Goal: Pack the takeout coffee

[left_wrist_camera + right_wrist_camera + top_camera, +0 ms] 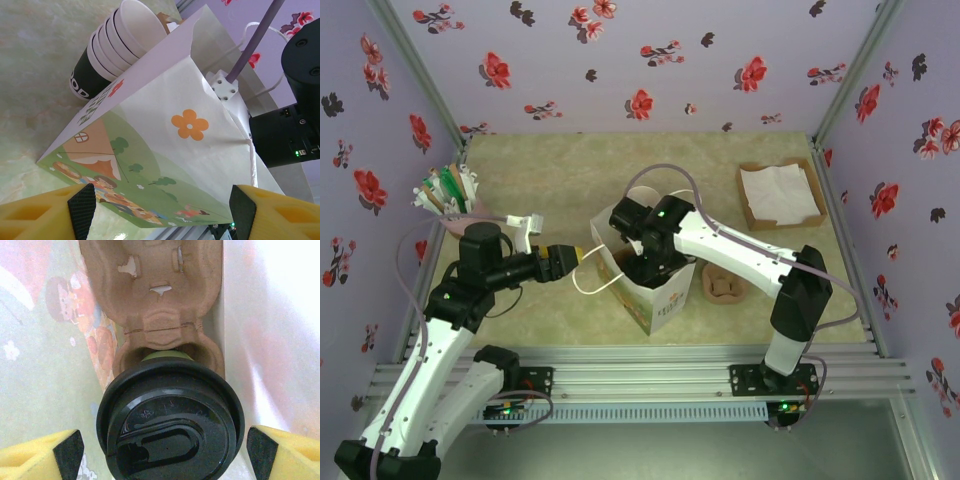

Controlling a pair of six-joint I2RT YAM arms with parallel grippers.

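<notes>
Coffee (170, 425), black lid up, sits inside the bag (280, 315), at the 6 o'clock end of a pulp carrier (155, 290) that runs toward 12 o'clock along the bag's floor. The right jaws stand wide around it, their black pads (67, 455) at 8 and 4 o'clock of the lid and apart from its rim, holding nothing. From above, the right arm (740, 255) reaches from 4 o'clock down into the open mouth of the bag (665, 305), which stands upright on the worktop (560, 170). The left arm (505, 268) comes in from 9 o'clock; its jaws are wide too, yellow tips just beside the bag's left wall, though contact cannot be told. In the left wrist view its pads (82, 207) frame the printed side of the bag (190, 160), with a cup stack (115, 45) lying beyond. A second carrier (723, 287) rests at 3 o'clock of the bag. Farther back, a napkin tray (780, 195) sits at 2 o'clock and a stirrer holder (448, 195) at 10 o'clock.
</notes>
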